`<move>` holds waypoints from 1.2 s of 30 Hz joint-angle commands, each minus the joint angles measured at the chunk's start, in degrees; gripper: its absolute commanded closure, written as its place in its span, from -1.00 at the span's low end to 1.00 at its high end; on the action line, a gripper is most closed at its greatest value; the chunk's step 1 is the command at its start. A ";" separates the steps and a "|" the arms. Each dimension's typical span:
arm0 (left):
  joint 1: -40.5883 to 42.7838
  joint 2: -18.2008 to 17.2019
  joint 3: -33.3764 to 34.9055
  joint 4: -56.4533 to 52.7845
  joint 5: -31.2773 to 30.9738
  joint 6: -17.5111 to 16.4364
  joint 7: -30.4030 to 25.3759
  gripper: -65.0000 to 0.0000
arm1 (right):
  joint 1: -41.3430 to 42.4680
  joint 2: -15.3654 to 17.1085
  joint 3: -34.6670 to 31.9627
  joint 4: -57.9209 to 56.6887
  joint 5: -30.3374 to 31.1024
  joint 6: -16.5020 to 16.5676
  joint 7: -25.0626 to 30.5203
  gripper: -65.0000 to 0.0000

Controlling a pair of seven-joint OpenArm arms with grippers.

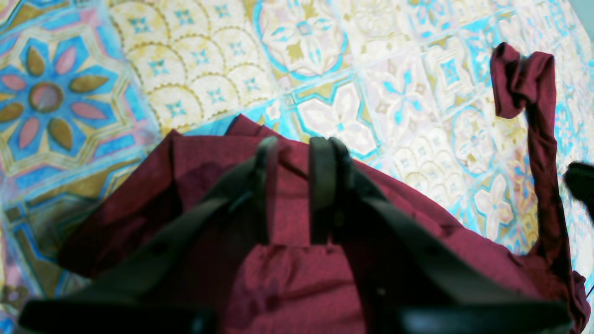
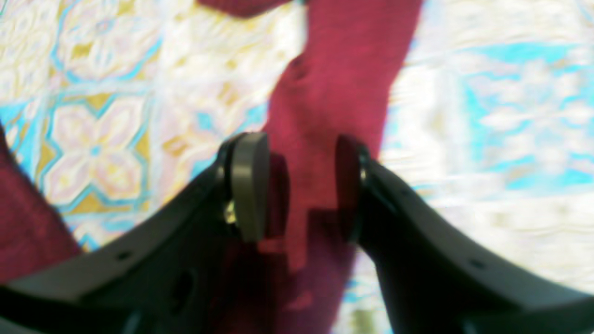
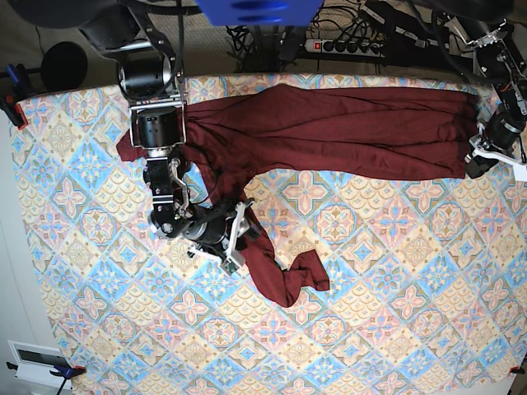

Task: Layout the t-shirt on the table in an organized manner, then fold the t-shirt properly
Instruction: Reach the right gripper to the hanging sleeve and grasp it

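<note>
The dark maroon t-shirt (image 3: 346,127) lies stretched in a long band across the far side of the table (image 3: 370,329), with one crumpled part trailing toward the middle (image 3: 284,280). My left gripper (image 3: 478,162) is at the shirt's right end, and in the left wrist view it (image 1: 296,185) is slightly open over the fabric (image 1: 297,278). My right gripper (image 3: 239,237) is at the trailing part. In the right wrist view it (image 2: 301,185) is open, with a strip of the shirt (image 2: 338,83) between its fingers.
The patterned tablecloth (image 1: 209,69) covers the whole table. A twisted strip of shirt (image 1: 533,116) stands up at the right of the left wrist view. Cables and a power strip (image 3: 346,45) lie beyond the far edge. Clamps sit at the table corners (image 3: 10,103).
</note>
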 commanded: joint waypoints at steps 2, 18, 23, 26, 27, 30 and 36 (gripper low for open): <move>-0.38 -1.35 -0.40 0.93 -0.86 -0.25 -1.10 0.65 | 2.04 -0.06 0.06 0.93 0.86 0.12 1.68 0.30; -0.30 -1.35 -0.40 0.93 -1.03 -0.42 -1.10 0.65 | 1.86 0.29 -0.03 -5.31 0.77 0.12 6.69 0.30; -0.30 -1.35 -0.40 0.93 -1.03 -0.42 -1.10 0.65 | 1.60 0.29 -0.12 -5.66 0.77 0.12 6.52 0.41; -0.30 -1.35 -0.40 0.93 -1.03 -0.51 -1.10 0.65 | 1.51 0.29 -0.12 -5.05 0.77 0.12 6.52 0.77; -0.30 -1.35 -0.40 0.93 -1.03 -0.51 -1.10 0.65 | 1.25 0.29 -0.12 -4.70 0.77 0.12 6.43 0.91; -0.30 -1.35 -0.40 0.93 -1.03 -0.51 -1.10 0.65 | -1.04 0.29 -0.12 0.49 0.77 0.12 6.08 0.97; -0.30 -1.35 -0.40 0.93 -1.03 -0.51 -1.27 0.65 | -8.16 0.29 -2.40 16.67 1.03 0.12 0.10 1.00</move>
